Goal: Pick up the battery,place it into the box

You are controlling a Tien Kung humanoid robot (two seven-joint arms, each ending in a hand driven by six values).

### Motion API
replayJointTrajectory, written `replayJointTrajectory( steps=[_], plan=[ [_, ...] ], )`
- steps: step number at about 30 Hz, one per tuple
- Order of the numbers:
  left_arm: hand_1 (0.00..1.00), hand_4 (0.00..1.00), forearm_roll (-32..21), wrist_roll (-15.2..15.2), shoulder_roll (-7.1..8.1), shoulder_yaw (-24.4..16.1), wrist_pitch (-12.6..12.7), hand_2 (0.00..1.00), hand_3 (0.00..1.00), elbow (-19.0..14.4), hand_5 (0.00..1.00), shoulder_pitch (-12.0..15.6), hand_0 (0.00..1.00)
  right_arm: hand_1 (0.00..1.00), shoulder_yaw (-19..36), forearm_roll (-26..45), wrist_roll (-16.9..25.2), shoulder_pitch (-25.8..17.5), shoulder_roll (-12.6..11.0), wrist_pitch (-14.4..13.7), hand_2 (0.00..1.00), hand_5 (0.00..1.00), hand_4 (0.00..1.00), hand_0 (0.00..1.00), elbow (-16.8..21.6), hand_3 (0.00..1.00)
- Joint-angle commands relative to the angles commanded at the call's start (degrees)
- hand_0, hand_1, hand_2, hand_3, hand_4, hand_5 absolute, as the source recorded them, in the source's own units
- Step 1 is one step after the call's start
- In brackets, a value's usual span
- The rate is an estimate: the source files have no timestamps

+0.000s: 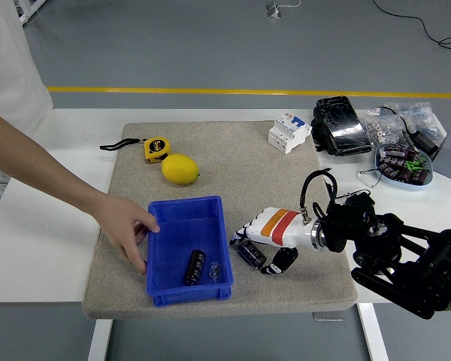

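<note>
We see the robot's right hand (264, 244), white with an orange and red band, reaching in from the right and lying low over the grey mat (233, 158), just to the right of the blue box (189, 256). Its fingers (244, 231) curl loosely over a dark, cylinder-shaped battery (251, 253) that lies on the mat just beside the box's right wall. The thumb sits on the battery's right side; from this angle we cannot tell whether the hand truly grips the battery or only rests against it. Behind the hand we see the black wrist and arm, with a looped black cable above the wrist.

Inside the box lies a second battery (194, 267), dark and tilted, toward the front, with a small clear item (215, 271) just to its right.

At the box's left wall we see a person's hand (128, 226), its arm coming in from the upper left. The fingers rest on the box's left rim, seeming to hold it.

Behind the box, on the mat, sits a yellow lemon (180, 168), and just behind and left of that a yellow tape measure (155, 149) with a black strap. Farther back and to the right of the box stands a white circuit breaker (289, 132) at the mat's far edge. Beyond the mat, well to the right, we see a black pouch (340, 125), clear plastic bags, and a light blue bowl (403, 166) holding small dark parts, all on the white table (52, 226).
</note>
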Motion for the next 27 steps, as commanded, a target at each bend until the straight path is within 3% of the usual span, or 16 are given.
replayJointTrajectory(
  steps=[1,2,7,8,27],
  plan=[
    [0.494,0.679,0.05,0.02,0.0,-0.02,-0.01,0.564,0.595,0.0,0.559,-0.01,0.536,0.542,-0.02,0.03,0.02,0.01,-0.02,-0.01,0.671,0.133,0.789,0.542,-0.01,0.761],
    [0.494,0.68,0.08,0.02,-0.01,-0.03,-0.01,0.562,0.594,0.0,0.56,-0.02,0.536,0.487,-0.02,0.05,0.05,0.01,-0.02,-0.05,0.564,0.048,0.65,0.505,0.0,0.608],
    [0.494,0.68,0.18,0.04,-0.02,-0.07,-0.02,0.562,0.594,-0.01,0.56,-0.05,0.536,0.487,-0.05,0.15,0.15,-0.01,0.07,-0.33,0.564,0.048,0.65,0.505,0.02,0.608],
    [0.494,0.68,0.21,0.05,-0.02,-0.08,-0.03,0.562,0.596,-0.01,0.56,-0.06,0.536,0.451,-0.07,0.13,0.14,-0.01,0.07,-0.28,0.51,0.014,0.61,0.472,0.02,0.515],
    [0.493,0.68,0.75,0.2,0.08,-0.39,-0.27,0.561,0.595,0.0,0.56,0.06,0.537,0.428,2.42,-0.02,-0.14,0.18,-0.86,0.23,0.483,0.016,0.609,0.438,1.0,0.486]
  ],
)
